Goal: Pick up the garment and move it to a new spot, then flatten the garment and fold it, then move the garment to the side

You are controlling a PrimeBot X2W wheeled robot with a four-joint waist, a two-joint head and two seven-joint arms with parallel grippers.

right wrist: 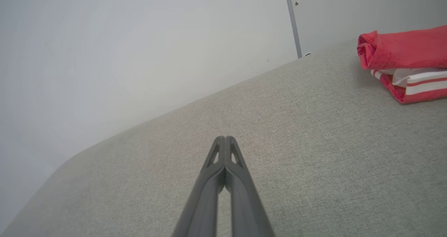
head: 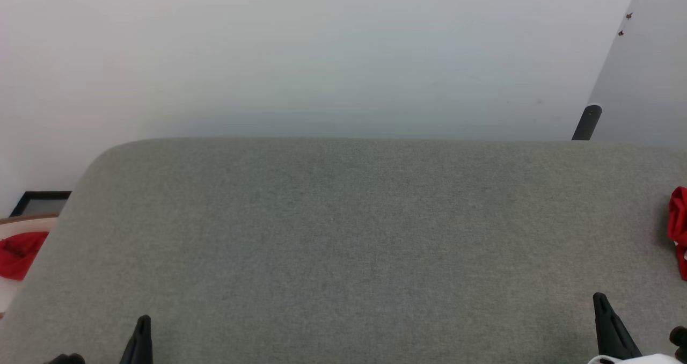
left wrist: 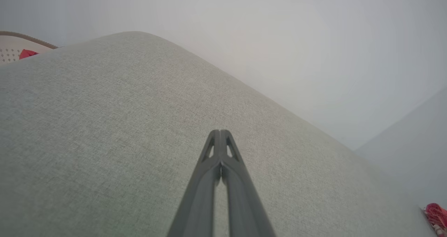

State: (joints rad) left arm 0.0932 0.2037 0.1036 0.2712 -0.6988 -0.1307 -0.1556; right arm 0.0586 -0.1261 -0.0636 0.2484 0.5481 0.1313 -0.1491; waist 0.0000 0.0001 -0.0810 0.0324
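Note:
The garment (right wrist: 405,60) lies folded at the right end of the grey padded table (head: 343,235), red with white and red striped trim; its edge shows in the head view (head: 679,224) and as a small red corner in the left wrist view (left wrist: 436,214). My left gripper (head: 143,321) sits at the lower left over the table, shut and holding nothing, its fingers pressed together (left wrist: 220,134). My right gripper (head: 600,298) stands at the lower right, also shut and holding nothing (right wrist: 225,139), with the garment well off to its right.
A cream perforated basket (head: 21,227) with a plain red cloth (head: 19,251) stands off the table's left end, also seen in the left wrist view (left wrist: 14,48). A pale wall runs behind the table. A dark post (head: 587,122) rises at the back right.

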